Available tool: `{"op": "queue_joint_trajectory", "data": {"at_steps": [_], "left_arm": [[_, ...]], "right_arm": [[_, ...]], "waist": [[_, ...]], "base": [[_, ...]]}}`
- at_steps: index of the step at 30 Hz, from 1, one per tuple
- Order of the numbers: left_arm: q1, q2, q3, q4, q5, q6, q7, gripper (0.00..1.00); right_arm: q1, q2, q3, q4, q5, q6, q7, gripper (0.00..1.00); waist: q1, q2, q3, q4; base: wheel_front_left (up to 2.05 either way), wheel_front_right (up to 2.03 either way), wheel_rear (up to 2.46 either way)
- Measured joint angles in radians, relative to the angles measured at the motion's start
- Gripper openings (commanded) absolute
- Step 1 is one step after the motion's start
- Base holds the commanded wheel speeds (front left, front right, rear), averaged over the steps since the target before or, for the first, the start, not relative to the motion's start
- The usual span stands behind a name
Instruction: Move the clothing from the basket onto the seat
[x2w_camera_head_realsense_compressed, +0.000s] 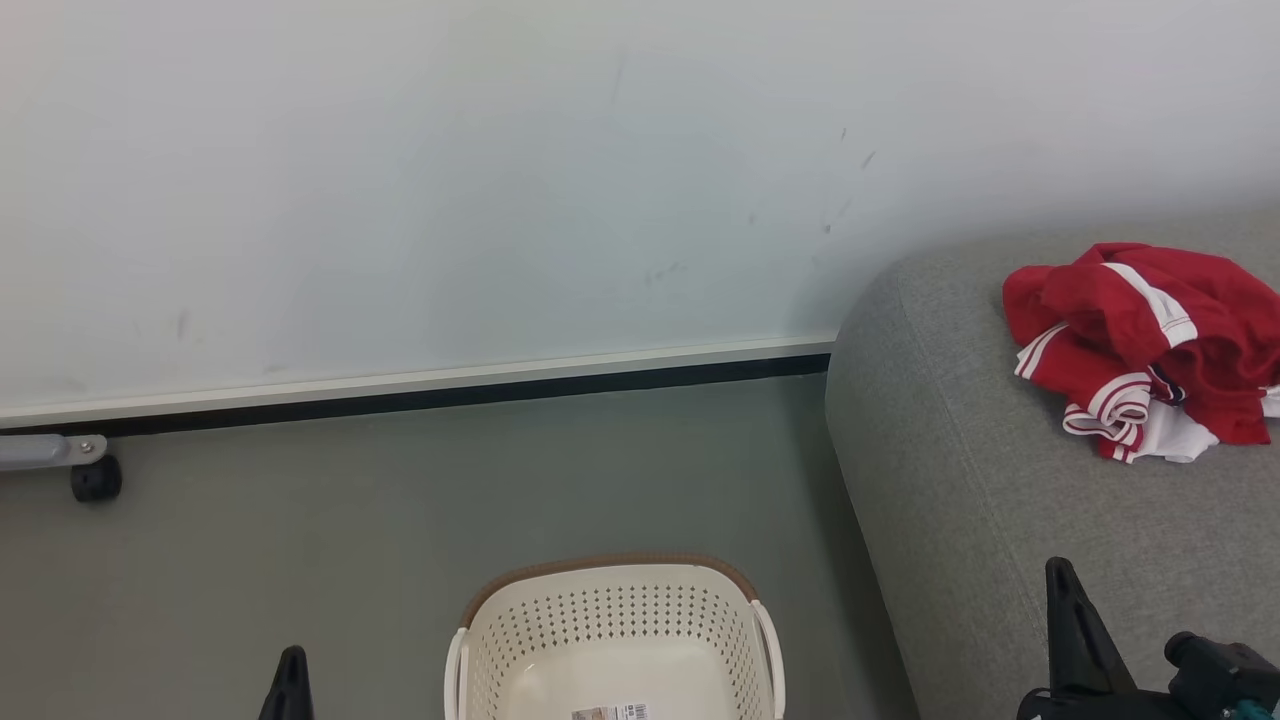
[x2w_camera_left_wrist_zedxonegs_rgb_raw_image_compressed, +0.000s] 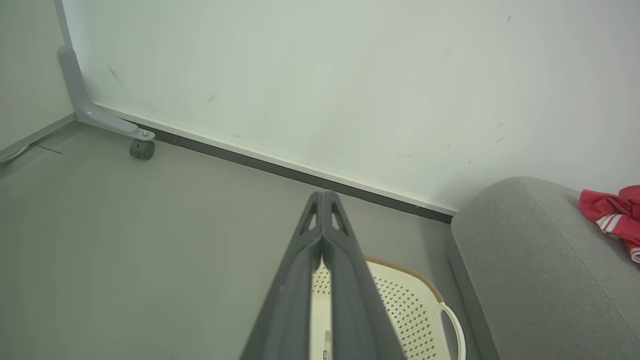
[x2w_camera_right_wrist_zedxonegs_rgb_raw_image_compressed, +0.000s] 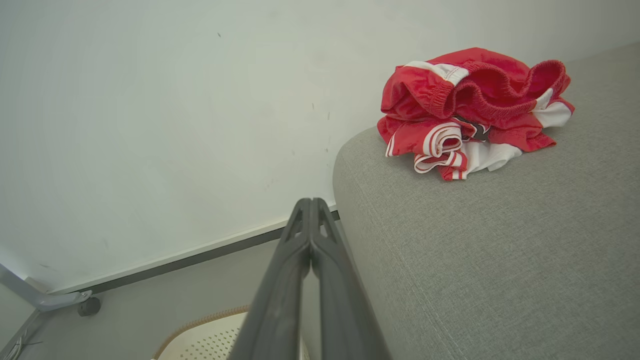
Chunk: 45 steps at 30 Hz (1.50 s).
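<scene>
- Red with white trim, the clothing (x2w_camera_head_realsense_compressed: 1140, 350) lies in one crumpled heap on the grey woven seat (x2w_camera_head_realsense_compressed: 960, 480) in the head view. It is up and to the right of my right claw (x2w_camera_head_realsense_compressed: 1075, 625) and well apart from it. The heap's long axis runs roughly across the view.
- In the same view the cream basket (x2w_camera_head_realsense_compressed: 610, 600) stands on the floor (x2w_camera_head_realsense_compressed: 400, 520) just beside the seat, between my two claws. Its visible bottom is bare but for a barcode sticker (x2w_camera_head_realsense_compressed: 612, 712). My left claw (x2w_camera_head_realsense_compressed: 291, 685) shows as a dark tip to the basket's left, so my right arm is much the nearer to the heap.
- In the left wrist view my left claw (x2w_camera_left_wrist_zedxonegs_rgb_raw_image_compressed: 324, 197) is clenched on nothing, fingers pressed flat together, above the basket (x2w_camera_left_wrist_zedxonegs_rgb_raw_image_compressed: 400, 300). The clothing (x2w_camera_left_wrist_zedxonegs_rgb_raw_image_compressed: 612, 215) peeps in at the far right on the seat (x2w_camera_left_wrist_zedxonegs_rgb_raw_image_compressed: 540, 270).
- In the right wrist view my right claw (x2w_camera_right_wrist_zedxonegs_rgb_raw_image_compressed: 310, 202) is likewise clenched and empty, over the gap between basket (x2w_camera_right_wrist_zedxonegs_rgb_raw_image_compressed: 210, 340) and seat (x2w_camera_right_wrist_zedxonegs_rgb_raw_image_compressed: 475, 260). The clothing (x2w_camera_right_wrist_zedxonegs_rgb_raw_image_compressed: 470, 110) sits ahead and to the right, near the seat's rounded end.
- Count: one heap, in which I make out at least two garments but cannot separate them; one basket; one seat; two claws.
- The clothing is on the seat: nothing red shows in the basket, though its near part is cut off. Any tidying would fall to my right arm.
</scene>
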<state>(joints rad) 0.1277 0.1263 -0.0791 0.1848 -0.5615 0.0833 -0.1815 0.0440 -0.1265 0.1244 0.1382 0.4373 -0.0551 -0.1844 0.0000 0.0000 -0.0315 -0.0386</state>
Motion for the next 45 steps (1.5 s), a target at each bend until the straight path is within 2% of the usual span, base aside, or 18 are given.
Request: {"op": "queue_joint_trajectory", "data": {"at_steps": [45], "left_arm": [[-0.107,-0.043,0.095,0.06,-0.569,-0.111,0.165,0.0]], "right_arm": [[-0.076,0.046,-0.145,0.089,0.643,0.095,0.168,0.0]], "waist": [[0.0001,0.0,0.018,0.021]], "base": [[0.0,0.0,0.0]]}}
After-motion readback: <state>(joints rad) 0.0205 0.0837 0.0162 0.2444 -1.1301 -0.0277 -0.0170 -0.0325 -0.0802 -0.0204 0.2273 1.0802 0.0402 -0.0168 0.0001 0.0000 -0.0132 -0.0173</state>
